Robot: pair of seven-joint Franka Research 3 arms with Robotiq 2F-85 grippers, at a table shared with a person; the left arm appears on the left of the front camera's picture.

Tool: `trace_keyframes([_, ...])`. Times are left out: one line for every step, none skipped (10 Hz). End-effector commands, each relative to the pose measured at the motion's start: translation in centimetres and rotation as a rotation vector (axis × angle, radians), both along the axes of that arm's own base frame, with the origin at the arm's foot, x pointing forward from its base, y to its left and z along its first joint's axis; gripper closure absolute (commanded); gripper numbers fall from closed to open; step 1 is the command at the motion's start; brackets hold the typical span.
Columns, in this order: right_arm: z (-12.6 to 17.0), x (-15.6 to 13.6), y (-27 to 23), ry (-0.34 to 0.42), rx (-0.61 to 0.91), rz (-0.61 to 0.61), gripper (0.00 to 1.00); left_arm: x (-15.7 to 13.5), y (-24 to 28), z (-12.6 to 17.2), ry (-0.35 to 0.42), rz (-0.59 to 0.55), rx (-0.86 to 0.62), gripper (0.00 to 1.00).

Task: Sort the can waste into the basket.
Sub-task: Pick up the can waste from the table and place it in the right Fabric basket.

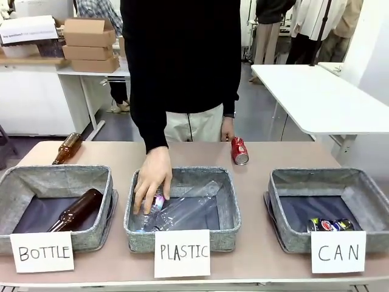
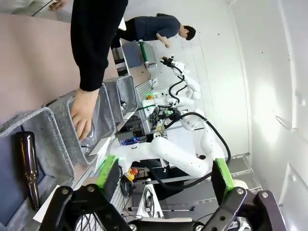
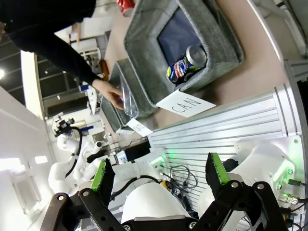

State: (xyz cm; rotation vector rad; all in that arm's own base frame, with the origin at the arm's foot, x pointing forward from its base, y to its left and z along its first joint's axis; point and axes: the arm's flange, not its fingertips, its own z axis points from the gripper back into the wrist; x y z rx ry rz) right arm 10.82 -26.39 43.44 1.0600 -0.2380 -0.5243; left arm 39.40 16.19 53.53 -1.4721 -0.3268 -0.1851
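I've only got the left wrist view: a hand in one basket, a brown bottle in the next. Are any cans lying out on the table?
Observer: Yes, one red can sits on the table, behind the PLASTIC basket and near the person's other hand.
Operator: Anything in the CAN basket?
Observer: One dark can lies in the CAN basket, by its front wall.
Operator: What's the right gripper doing?
Observer: The right gripper is open and empty, on the robot's side of the CAN card.
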Motion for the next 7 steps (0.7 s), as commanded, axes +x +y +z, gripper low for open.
trace_keyframes([0.2,-0.8,0.0,-0.007,0.004,-0.024,0.00,-0.1,-0.4,-0.8,0.015,-0.013,0.001,0.00])
trace_keyframes([0.2,-0.8,0.0,-0.007,0.004,-0.024,0.00,-0.1,-0.4,-0.8,0.015,-0.013,0.001,0.00])
trace_keyframes([0.2,-0.8,0.0,-0.007,0.004,-0.024,0.00,-0.1,-0.4,-0.8,0.015,-0.013,0.001,0.00])
trace_keyframes([0.2,-0.8,0.0,-0.007,0.004,-0.024,0.00,-0.1,-0.4,-0.8,0.015,-0.013,0.001,0.00])
trace_keyframes([0.2,-0.8,0.0,-0.007,0.004,-0.024,0.00,-0.1,-0.4,-0.8,0.015,-0.013,0.001,0.00])
trace_keyframes([0.0,0.0,0.0,0.000,0.000,0.000,0.00,-0.1,-0.4,-0.8,0.015,-0.013,0.001,0.00])
trace_keyframes([3.4,3.3,3.7,-0.028,-0.199,0.000,0.00,-0.1,-0.4,-0.8,0.015,-0.013,0.001,0.00])
